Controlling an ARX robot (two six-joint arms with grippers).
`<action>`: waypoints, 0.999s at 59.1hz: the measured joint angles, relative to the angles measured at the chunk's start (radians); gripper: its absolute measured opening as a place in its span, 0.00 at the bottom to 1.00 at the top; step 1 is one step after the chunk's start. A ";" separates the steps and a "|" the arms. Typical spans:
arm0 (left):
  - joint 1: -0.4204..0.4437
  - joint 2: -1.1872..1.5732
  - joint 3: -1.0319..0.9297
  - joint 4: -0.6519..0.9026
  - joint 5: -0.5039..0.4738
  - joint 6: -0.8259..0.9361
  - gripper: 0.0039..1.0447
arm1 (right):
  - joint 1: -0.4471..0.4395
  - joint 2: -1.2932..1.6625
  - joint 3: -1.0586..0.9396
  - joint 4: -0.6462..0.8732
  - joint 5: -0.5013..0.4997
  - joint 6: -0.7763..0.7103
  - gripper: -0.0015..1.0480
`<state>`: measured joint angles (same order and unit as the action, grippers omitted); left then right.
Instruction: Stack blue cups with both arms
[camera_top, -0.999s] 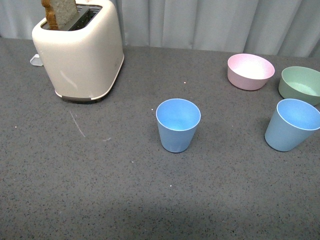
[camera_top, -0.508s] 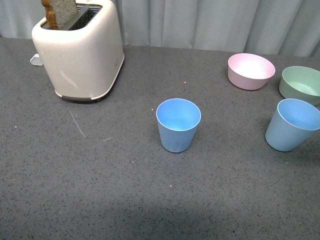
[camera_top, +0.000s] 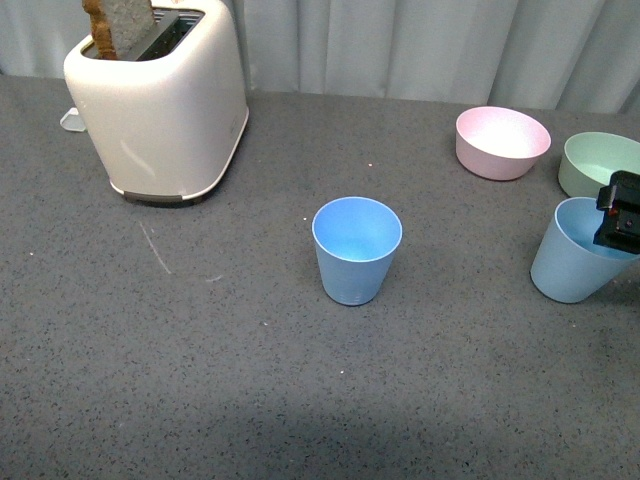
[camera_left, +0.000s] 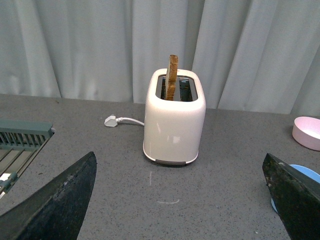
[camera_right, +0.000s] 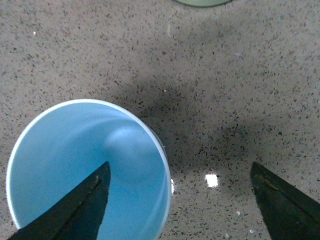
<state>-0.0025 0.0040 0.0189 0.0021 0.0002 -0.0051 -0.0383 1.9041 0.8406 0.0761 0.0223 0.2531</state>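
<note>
Grasp step: the right gripper is hanging wide open, empty, over the right-hand blue cup, one finger above its mouth. The other blue cup is standing mid counter. Next, I reckon: descending, pinching that wall. The left gripper is gaping, empty.

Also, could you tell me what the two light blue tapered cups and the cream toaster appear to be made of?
The middle light blue tapered cup and its twin at the right: likely matte plastic, given even colour, dull sheen and thin rims. The cream toaster: smooth semi-gloss shell with soft highlights, plastic or painted metal; the look leaves that open.
</note>
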 joint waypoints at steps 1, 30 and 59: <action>0.000 0.000 0.000 0.000 0.000 0.000 0.94 | 0.000 0.002 0.000 -0.001 0.000 0.002 0.71; 0.000 0.000 0.000 0.000 0.000 0.000 0.94 | -0.001 0.018 0.020 -0.021 -0.023 0.039 0.03; 0.000 0.000 0.000 0.000 0.000 0.000 0.94 | 0.192 -0.160 0.133 -0.170 -0.320 0.170 0.01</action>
<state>-0.0025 0.0040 0.0189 0.0021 0.0002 -0.0051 0.1532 1.7443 0.9737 -0.0937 -0.2977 0.4232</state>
